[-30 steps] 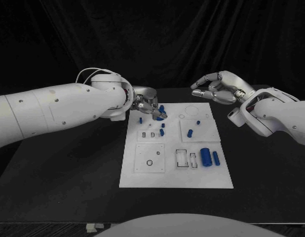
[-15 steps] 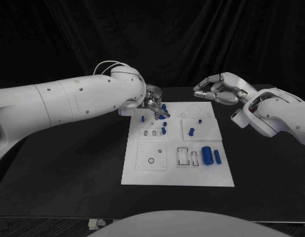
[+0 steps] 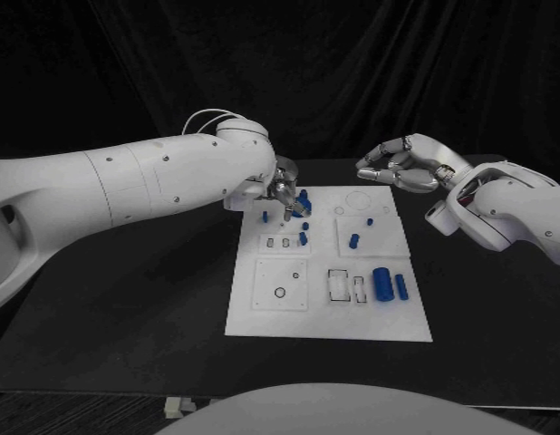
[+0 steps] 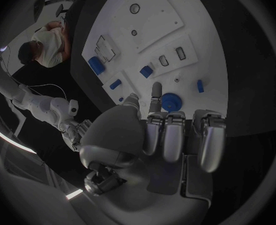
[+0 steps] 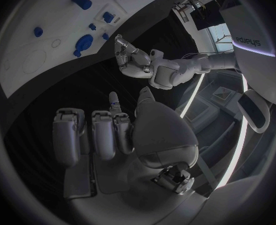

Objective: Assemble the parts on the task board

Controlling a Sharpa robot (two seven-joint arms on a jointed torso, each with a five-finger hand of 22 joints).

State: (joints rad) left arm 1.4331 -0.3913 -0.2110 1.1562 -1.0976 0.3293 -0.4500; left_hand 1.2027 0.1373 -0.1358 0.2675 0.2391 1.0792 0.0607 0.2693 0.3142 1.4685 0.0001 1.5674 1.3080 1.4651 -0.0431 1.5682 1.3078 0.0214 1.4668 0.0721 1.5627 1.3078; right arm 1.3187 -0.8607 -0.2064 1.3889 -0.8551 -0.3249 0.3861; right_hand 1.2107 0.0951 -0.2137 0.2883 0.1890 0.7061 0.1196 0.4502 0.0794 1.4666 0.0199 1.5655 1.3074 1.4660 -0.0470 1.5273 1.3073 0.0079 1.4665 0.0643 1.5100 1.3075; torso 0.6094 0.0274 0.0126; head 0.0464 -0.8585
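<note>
Your left hand (image 3: 284, 193) sits over the far left corner of the task board (image 3: 327, 327), fingers pointing down at the blue parts there. In the left wrist view, one finger (image 4: 155, 92) reaches ahead of the others and ends just beside a round blue part (image 4: 171, 102) — whether it touches that part, you cannot tell from either view. The remaining fingers are curled in side by side, and nothing is visibly held in them.

Your right hand (image 3: 401, 165) hangs above the tabletop (image 3: 123, 308) just past the board's far right corner, well clear of any part. Its fingers are curled inward with nothing between them; the right wrist view shows them folded over the palm (image 5: 122, 135).

The board lies flat in the middle of the tabletop, long side running away from you. Near its far left end, a cluster of small blue pegs (image 3: 304, 237) stands under and just beside the left hand. Toward the middle right sits a short blue piece (image 3: 356, 241), and nearer you, two longer blue cylinders (image 3: 382, 284) lie side by side next to a pair of rectangular slots (image 3: 345, 287). A small ring outline (image 3: 277, 293) marks the near left panel.
</note>
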